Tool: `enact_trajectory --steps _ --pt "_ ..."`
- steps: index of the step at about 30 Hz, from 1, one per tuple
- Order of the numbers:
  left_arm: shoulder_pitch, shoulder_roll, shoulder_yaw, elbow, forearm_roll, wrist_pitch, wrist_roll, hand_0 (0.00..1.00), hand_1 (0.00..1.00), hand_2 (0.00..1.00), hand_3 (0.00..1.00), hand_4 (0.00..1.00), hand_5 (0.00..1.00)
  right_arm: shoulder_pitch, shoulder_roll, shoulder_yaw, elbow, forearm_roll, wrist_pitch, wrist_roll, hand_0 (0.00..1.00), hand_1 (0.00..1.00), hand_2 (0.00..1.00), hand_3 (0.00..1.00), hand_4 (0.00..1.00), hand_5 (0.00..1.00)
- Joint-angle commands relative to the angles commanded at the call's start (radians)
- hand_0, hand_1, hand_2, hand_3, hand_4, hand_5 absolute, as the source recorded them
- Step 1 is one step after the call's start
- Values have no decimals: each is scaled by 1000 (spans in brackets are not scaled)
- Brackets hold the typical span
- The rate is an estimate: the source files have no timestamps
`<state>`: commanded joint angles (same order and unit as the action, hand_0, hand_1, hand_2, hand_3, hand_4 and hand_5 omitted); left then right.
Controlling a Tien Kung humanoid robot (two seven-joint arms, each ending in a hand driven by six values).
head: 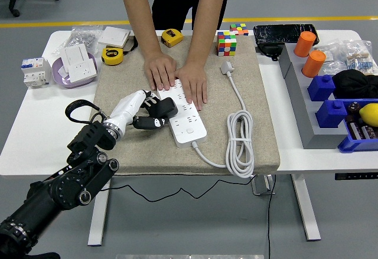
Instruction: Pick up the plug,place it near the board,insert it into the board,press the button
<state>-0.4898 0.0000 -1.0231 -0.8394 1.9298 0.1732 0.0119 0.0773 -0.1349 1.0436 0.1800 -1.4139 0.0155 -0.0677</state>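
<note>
Here, left hand (143,110) gripping black plug (162,108) on unlabelled board (184,116)

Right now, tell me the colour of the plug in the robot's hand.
Black plug, head view.

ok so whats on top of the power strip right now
A person's two hands press flat on the far end of the power strip, hiding the sockets beneath. The left hand holds the black plug on its left edge. Whether the prongs are seated is hidden.
</note>
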Motion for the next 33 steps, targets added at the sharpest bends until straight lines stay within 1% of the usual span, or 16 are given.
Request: enact_trajectory --steps 7,8,10,13,14,17,19,21,26,29,33 --pt "7 0 -2 -4 -22 1 -9 574 519 503 487 674 70 -4 1 -1 0 1 0 0 815 719 695 606 881 566" --pt "9 0 -2 -4 -31 3 -11 567 520 501 471 671 70 -5 1 0 0 0 0 -1 815 719 695 606 881 566" --pt "11 0 -3 -5 -50 5 -16 567 520 501 471 671 70 -6 2 1 0 -1 1 -1 815 719 695 606 881 566" --pt "18 0 -2 -8 -125 7 -29 567 520 501 471 671 70 -6 3 1 0 0 1 -1 815 719 695 606 881 566" --pt "21 0 -1 -10 -155 7 -33 563 523 500 460 657 65 -6 3 -1 0 1 0 -1 815 719 695 606 881 566" --pt "27 0 -2 -15 -254 -2 -46 563 523 500 460 657 65 -5 3 0 0 1 0 0 815 719 695 606 881 566" --pt "29 0 -6 -18 -295 -6 -50 563 523 500 460 657 65 -5 3 1 0 2 0 0 815 719 695 606 881 566" --pt "31 0 -11 -21 -320 -9 -53 562 526 499 457 650 72 -5 4 3 0 1 0 -1 815 719 695 606 881 567" --pt "34 0 -19 -23 -342 -17 -56 564 528 501 456 645 72 -5 5 2 0 3 0 0 815 719 695 606 881 567" --pt "40 0 -23 -27 -381 -22 -61 564 528 501 456 645 72 -5 6 2 0 4 0 0 815 719 695 606 881 567" --pt "52 0 -42 -41 -468 -33 -73 557 529 503 454 642 76 -6 7 7 0 1 0 0 815 719 695 607 881 566"
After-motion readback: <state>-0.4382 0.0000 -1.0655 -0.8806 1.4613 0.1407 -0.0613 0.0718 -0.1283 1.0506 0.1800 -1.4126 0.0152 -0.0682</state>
